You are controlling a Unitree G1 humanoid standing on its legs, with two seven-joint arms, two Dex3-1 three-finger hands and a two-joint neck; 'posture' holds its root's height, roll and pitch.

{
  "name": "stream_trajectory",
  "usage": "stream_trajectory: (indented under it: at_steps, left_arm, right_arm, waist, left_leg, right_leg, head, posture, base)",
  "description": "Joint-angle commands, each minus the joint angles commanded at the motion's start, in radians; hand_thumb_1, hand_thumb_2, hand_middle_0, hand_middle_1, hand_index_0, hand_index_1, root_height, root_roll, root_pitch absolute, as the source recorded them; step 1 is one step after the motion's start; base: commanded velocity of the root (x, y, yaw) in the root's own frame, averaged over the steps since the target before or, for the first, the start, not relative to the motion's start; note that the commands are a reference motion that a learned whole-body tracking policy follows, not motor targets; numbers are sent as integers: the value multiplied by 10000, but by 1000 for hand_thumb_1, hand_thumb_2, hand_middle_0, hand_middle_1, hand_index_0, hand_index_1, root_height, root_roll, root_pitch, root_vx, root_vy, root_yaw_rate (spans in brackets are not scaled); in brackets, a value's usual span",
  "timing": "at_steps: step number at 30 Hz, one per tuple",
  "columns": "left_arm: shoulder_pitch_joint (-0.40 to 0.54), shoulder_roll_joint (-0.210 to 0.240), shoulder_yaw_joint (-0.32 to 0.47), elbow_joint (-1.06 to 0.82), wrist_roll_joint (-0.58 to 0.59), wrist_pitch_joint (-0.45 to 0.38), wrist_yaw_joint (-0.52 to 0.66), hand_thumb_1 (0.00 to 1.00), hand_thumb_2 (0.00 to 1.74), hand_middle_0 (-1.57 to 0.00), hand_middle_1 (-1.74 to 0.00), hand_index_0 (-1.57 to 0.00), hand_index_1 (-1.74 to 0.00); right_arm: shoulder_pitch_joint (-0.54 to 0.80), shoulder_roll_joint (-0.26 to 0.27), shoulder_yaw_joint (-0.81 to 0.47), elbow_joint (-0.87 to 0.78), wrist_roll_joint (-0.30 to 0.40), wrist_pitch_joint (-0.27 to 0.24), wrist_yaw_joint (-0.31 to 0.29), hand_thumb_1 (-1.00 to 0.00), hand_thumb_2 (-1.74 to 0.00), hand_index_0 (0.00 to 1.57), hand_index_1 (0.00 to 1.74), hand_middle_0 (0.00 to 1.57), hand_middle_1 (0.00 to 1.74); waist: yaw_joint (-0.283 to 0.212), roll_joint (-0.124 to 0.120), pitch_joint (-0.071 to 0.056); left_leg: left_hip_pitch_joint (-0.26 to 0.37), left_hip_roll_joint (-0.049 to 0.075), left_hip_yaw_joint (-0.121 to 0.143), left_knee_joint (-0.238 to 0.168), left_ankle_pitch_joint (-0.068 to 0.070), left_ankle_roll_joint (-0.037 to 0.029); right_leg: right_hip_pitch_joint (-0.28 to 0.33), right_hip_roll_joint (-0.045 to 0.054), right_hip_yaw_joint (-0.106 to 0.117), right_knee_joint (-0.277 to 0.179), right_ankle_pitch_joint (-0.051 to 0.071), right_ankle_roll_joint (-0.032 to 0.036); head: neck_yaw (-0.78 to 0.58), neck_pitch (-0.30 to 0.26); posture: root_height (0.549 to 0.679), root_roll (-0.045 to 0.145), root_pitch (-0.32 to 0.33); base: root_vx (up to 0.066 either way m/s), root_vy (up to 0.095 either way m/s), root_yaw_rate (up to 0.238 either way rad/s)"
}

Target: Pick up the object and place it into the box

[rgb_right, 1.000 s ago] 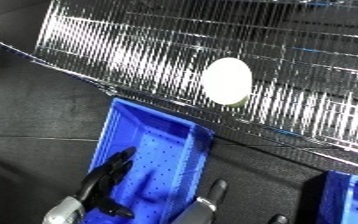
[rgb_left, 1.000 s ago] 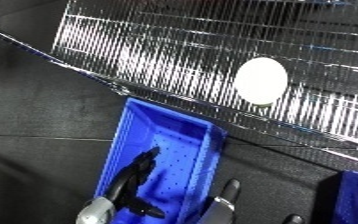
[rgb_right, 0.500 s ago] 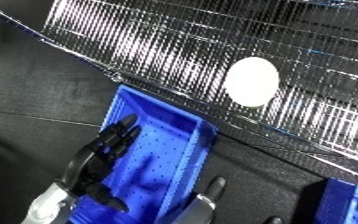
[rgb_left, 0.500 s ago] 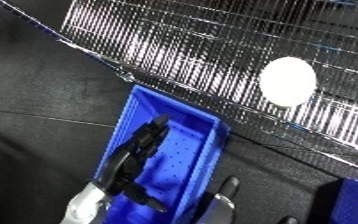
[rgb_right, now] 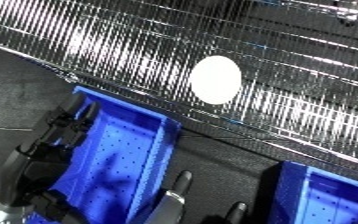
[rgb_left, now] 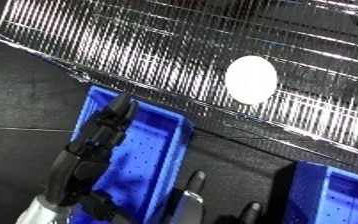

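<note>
White oval object [rgb_left: 251, 79] on wire rack, well apart from open-fingered left hand [rgb_left: 94, 150] over bin [rgb_left: 149, 150]

L hand [rgb_left: 87, 160]: black, segmented plastic fingers [rgb_left: 118, 107], silver-white forearm at wrist. R hand [rgb_left: 193, 192]: only black fingertips w/ silver-grey link showing.
</note>
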State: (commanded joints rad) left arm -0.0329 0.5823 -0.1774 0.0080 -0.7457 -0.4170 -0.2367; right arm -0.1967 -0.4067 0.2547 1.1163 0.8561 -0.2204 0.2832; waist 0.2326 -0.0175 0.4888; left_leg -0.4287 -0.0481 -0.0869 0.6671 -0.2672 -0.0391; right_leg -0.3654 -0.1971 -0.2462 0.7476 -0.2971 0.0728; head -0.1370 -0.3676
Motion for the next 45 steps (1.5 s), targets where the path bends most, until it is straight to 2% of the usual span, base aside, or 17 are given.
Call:
stream_trajectory:
  at_steps: [7, 13, 20, 29, 38, 41, 45]
  left_arm:
    - [-1138, -161, -474, 697, 490, -7, 626, 0, 0, 0, 0, 0, 0]
    - [-2001, -443, -627, 1711, 755, -225, 1380, 0, 0, 0, 0, 0, 0]
    - [-2798, -853, -578, 2988, 754, -466, 2182, 0, 0, 0, 0, 0, 0]
    - [-3807, -1213, -692, 4785, 1404, -825, 2897, 0, 0, 0, 0, 0, 0]
    - [-4858, -1217, -905, 6042, 1806, -759, 3116, 0, 0, 0, 0, 0, 0]
    - [-5210, -1238, -971, 6391, 1824, -710, 3106, 0, 0, 0, 0, 0, 0]
    - [-5645, -1235, -1029, 6755, 1762, -625, 3085, 0, 0, 0, 0, 0, 0]
  right_arm:
    - [-101, -24, 99, -53, -182, 184, 259, 0, 0, 0, 0, 0, 0]
    - [-182, -4, 255, -101, -429, 234, 526, 0, 0, 0, 0, 0, 0]
    - [-287, 51, 487, -458, -597, 284, 663, 0, 0, 0, 0, 0, 0]
    - [-443, 96, 798, -953, -636, 325, 686, 0, 0, 0, 0, 0, 0]
    - [-427, 182, 1043, -1410, -368, 410, 569, 0, 0, 0, 0, 0, 0]
    - [-428, 235, 1115, -1523, -272, 407, 505, 0, 0, 0, 0, 0, 0]
    - [-402, 292, 1222, -1691, -137, 379, 419, 0, 0, 0, 0, 0, 0]
  waist:
    - [-392, -233, 26]
    - [-708, -484, 76]
    - [-1032, -763, 171]
    - [-1358, -1068, 309]
    - [-1719, -1380, 312]
    - [-1833, -1465, 312]
    - [-1977, -1587, 312]
  left_leg:
    - [-12, 196, 191, 78, -35, 49]
    - [-115, 400, 350, 277, -137, 96]
    - [-248, 598, 455, 487, -242, 162]
    - [-483, 796, 532, 675, -322, 214]
    - [-963, 995, 568, 946, -461, 272]
    - [-1125, 1035, 575, 1004, -502, 282]
    - [-1364, 1071, 579, 1115, -572, 290]
  right_leg:
    - [-154, 205, 316, -17, 90, 19]
    - [-354, 387, 567, 19, 159, 50]
    - [-594, 606, 804, 88, 237, 78]
    - [-904, 803, 971, 134, 360, 128]
    - [-1438, 1003, 1109, 247, 487, 232]
    - [-1615, 1047, 1127, 276, 518, 267]
    - [-1852, 1091, 1138, 311, 555, 302]
  head:
    - [-709, 94]
    - [-1378, 346]
    - [-1976, 873]
    - [-2657, 1738]
    - [-2995, 2489]
    - [-3046, 2801]
    - [-3064, 2949]
  posture:
    - [643, 34, -10]
    - [640, 26, -7]
    - [637, 14, -3]
    - [634, 1, 6]
    - [630, -16, 34]
    - [628, -19, 45]
    - [627, -23, 62]
  base:
    - [13, 9, -212]
    - [3, 12, -216]
    - [-5, 8, -169]
    - [-28, 11, -116]
    - [-32, 6, -92]
    - [-19, 1, -68]
    - [-7, -1, -48]
